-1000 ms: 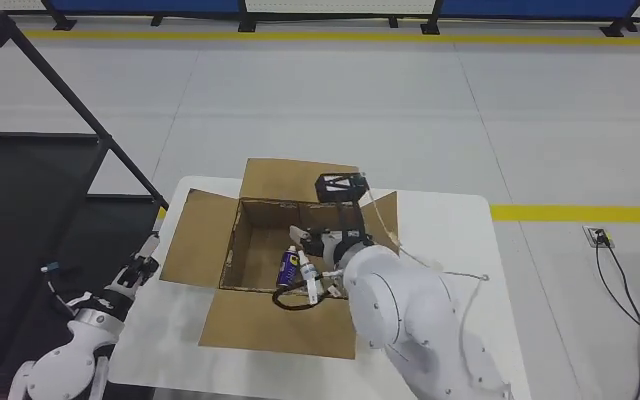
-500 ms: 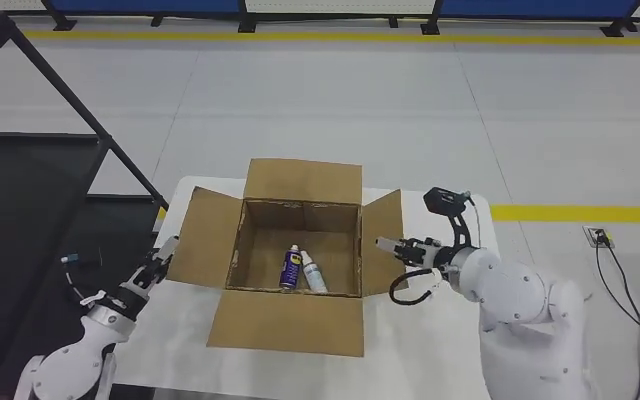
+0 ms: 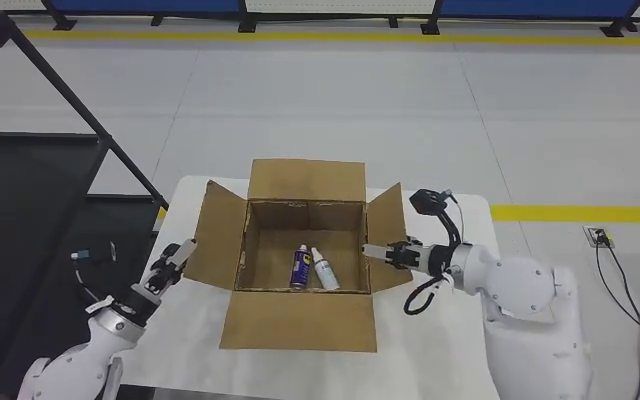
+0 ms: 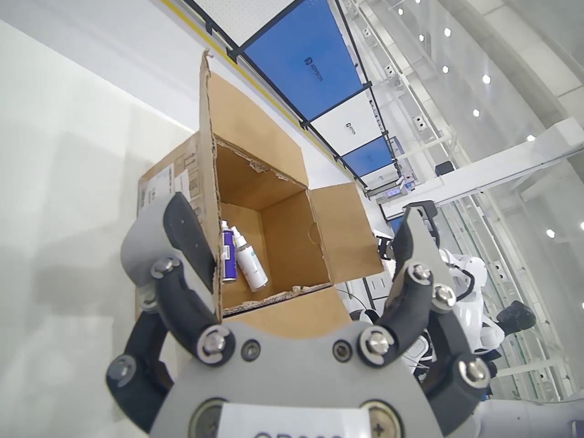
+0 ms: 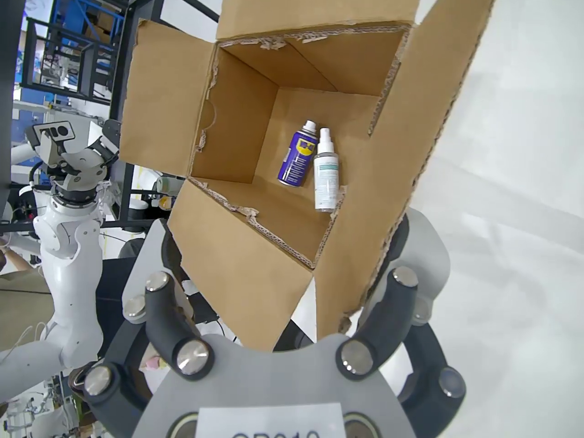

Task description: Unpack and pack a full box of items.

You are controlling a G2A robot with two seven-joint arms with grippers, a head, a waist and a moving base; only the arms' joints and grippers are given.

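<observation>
**Hidden or cut off.** In the right wrist view one finger of the right pincer [image 3: 385, 252] is partly masked by the right side flap [image 5: 415, 116] of the box [image 3: 303, 180]. One finger [image 5: 422, 243] is seen past the flap's outer face, and the other is largely in view, left of the cardboard. In the left wrist view the blue spray can [image 3: 299, 268] is partly cut by the edge of the left side flap [image 4: 206, 148]. From the top view the strip of box floor under the near wall is not seen. Whether either flap is actually touched by a finger cannot be told.

**Box.** It is set open on the white table [image 3: 420, 345]. The far flap is raised, the near flap is laid out toward the robot, and both side flaps are slanted outward.

**Contents.** The blue spray can and a white spray bottle [image 3: 322, 268] are laid flat on the box floor. They are side by side, about mid-width, nearer the near wall. Both long axes are run far to near, with caps pointed at the far wall and bases at the near wall. The bottle is slightly slanted, its base swung toward the right wall.

**Pincers.**
- The left pincer [image 3: 176, 258] is spread wide. The left side flap is taken between its fingers, with the flap edge close against one finger [image 4: 185, 230].
- The right pincer is spread wide and placed astride the right side flap.
</observation>
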